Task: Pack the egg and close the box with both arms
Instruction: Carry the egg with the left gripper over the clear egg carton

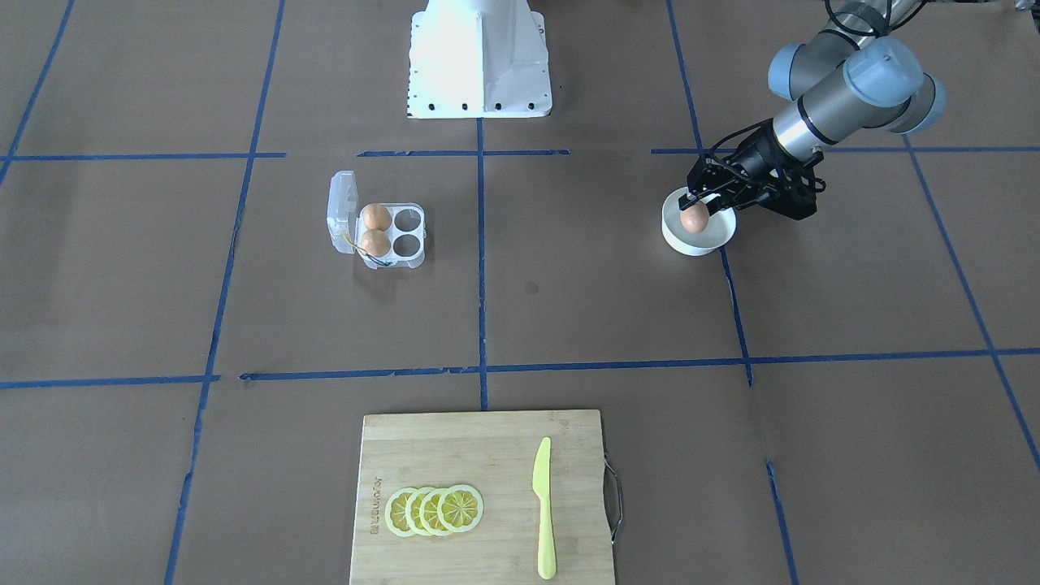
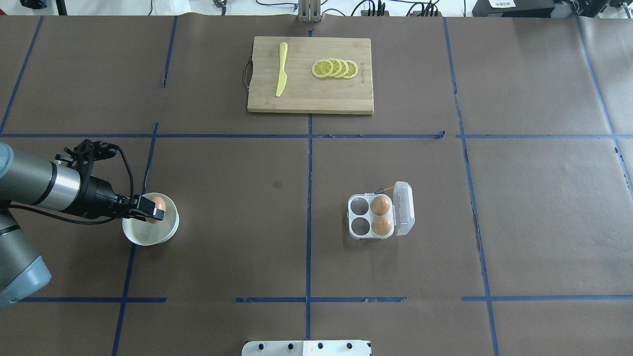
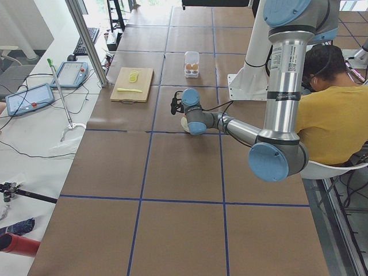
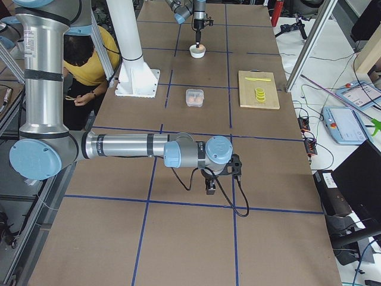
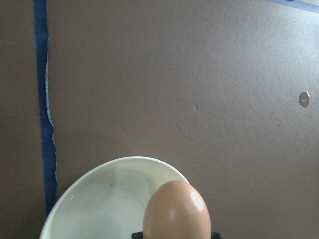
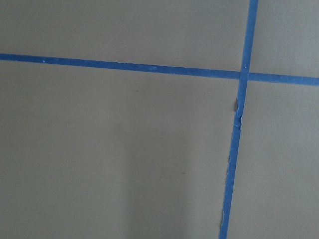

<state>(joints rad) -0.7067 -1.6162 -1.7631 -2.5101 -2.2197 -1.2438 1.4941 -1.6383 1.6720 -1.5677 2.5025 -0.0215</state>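
My left gripper (image 2: 156,208) is shut on an orange-brown egg (image 2: 157,202) and holds it over the white round bowl (image 2: 148,236) at the table's left. The left wrist view shows the egg (image 5: 176,209) just above the bowl (image 5: 94,199). The clear egg box (image 2: 350,217) sits right of centre, with its lid (image 2: 403,207) open to the right. Two more eggs (image 2: 380,204) fill the cups by the hinge; the other two cups are bare. My right gripper (image 4: 209,186) shows only in the exterior right view, low over the table, and I cannot tell if it is open or shut.
A wooden cutting board (image 2: 306,96) lies at the far middle with a yellow knife (image 2: 282,69) and lemon slices (image 2: 335,68) on it. Blue tape lines cross the brown table. The robot base (image 1: 479,57) stands at the near edge. An operator sits beside the table (image 3: 336,121).
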